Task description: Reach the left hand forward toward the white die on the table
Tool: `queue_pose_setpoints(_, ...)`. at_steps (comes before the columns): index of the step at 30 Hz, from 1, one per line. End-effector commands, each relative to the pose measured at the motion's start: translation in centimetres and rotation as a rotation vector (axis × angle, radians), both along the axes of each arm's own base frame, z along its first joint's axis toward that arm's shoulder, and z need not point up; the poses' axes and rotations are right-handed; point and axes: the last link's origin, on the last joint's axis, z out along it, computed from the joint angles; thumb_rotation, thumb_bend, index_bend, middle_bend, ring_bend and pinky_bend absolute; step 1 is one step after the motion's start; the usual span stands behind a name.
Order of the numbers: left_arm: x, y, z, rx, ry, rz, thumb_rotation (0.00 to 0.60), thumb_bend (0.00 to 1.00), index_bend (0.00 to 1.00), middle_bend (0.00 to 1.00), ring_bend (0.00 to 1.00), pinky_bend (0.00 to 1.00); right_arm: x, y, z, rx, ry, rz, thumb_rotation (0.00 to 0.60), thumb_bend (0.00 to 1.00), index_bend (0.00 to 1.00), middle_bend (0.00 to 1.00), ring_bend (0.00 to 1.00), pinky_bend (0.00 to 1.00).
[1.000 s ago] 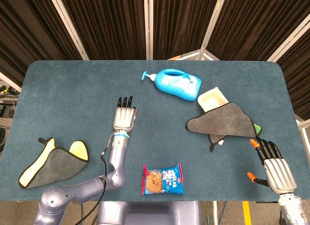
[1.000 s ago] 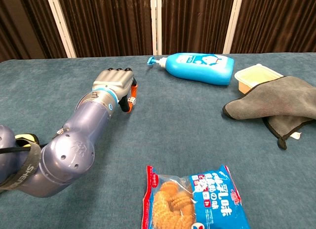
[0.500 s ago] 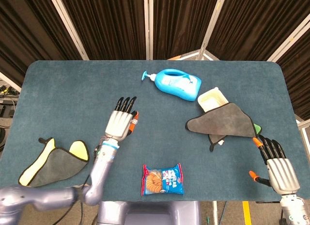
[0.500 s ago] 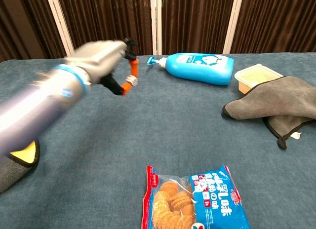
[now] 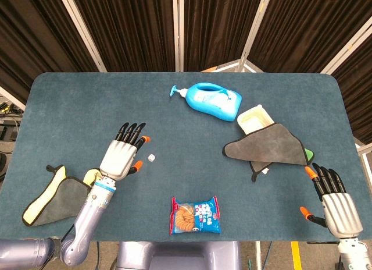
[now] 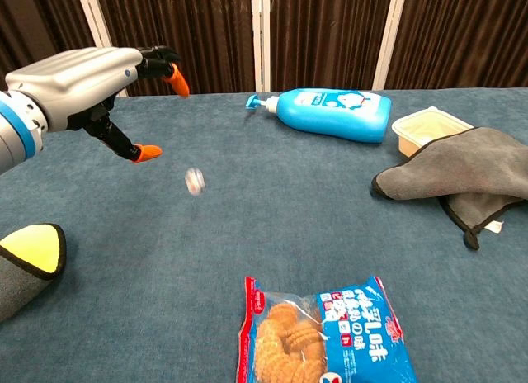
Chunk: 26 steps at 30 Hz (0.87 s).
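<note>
The white die [image 5: 151, 158] is a small cube in the air above the blue table, just right of my left hand [image 5: 121, 155]; the chest view shows the die [image 6: 194, 182] slightly blurred, below and right of that hand [image 6: 91, 82]. My left hand is raised above the table with its fingers spread and holds nothing. The orange thumb tip [image 6: 147, 153] is closest to the die, a short gap away. My right hand [image 5: 334, 204] rests low at the table's right front corner, fingers spread and empty.
A blue detergent bottle [image 5: 211, 101] lies at the back centre. A grey cloth [image 5: 268, 146] partly covers a cream tub [image 5: 254, 118] on the right. A cookie packet [image 5: 196, 215] sits at the front centre. A grey-and-yellow cloth [image 5: 61, 194] lies front left.
My left hand has lifted and swung left and back toward me, letting go of the die that it held. The right hand has barely moved.
</note>
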Motion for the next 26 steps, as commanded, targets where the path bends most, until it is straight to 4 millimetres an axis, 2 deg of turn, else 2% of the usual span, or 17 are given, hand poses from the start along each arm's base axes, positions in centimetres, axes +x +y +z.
queue_pose_setpoints(1,-0.2,-0.5,0.7,0.012,-0.007,-0.006,0.6,0.24,0.17,0.0,0.0,0.0,0.1,0.1,0.1,-0.004,0.0,0.004,0.6,0.09,0.06,0.0,0.0,0.0)
queue_pose_setpoints(4,-0.7,-1.3,1.6,0.031,-0.009,-0.011,0.6,0.24,0.17,0.0,0.0,0.0,0.2,0.3,0.2,-0.003,0.001,0.008,0.6,0.09,0.06,0.0,0.0,0.0)
queue_pose_setpoints(9,-3.3,-4.1,3.8,0.066,-0.048,0.026,0.6,0.24,0.16,0.0,0.0,0.0,0.1,0.3,0.1,-0.002,0.01,0.011,0.6,0.09,0.06,0.0,0.0,0.0)
queue_pose_setpoints(12,-5.2,-6.0,5.1,0.096,-0.034,0.05,0.6,0.24,0.14,0.0,0.0,0.0,0.1,0.3,0.0,0.002,0.013,0.005,0.6,0.09,0.06,0.0,0.0,0.0)
queue_pose_setpoints(13,-6.5,-7.0,5.6,0.116,-0.013,0.067,0.6,0.23,0.13,0.0,0.0,0.0,0.2,0.3,-0.1,-0.001,0.019,0.013,0.6,0.09,0.06,0.0,0.0,0.0)
queue_pose_setpoints(16,-9.0,-9.5,6.5,0.14,0.005,0.114,0.6,0.19,0.09,0.0,0.0,0.0,0.5,0.5,-0.3,-0.008,0.031,0.033,0.6,0.09,0.06,0.0,0.0,0.0)
queue_pose_setpoints(21,-11.7,-11.9,7.4,0.178,0.026,0.16,0.6,0.16,0.01,0.0,0.0,0.0,0.7,0.7,-0.5,-0.014,0.036,0.041,0.6,0.09,0.06,0.0,0.0,0.0)
queue_pose_setpoints(26,-13.8,-14.1,8.0,0.2,0.069,0.182,0.6,0.1,0.0,0.0,0.0,0.0,0.5,0.6,0.0,-0.04,0.033,0.029,0.6,0.09,0.06,0.0,0.0,0.0)
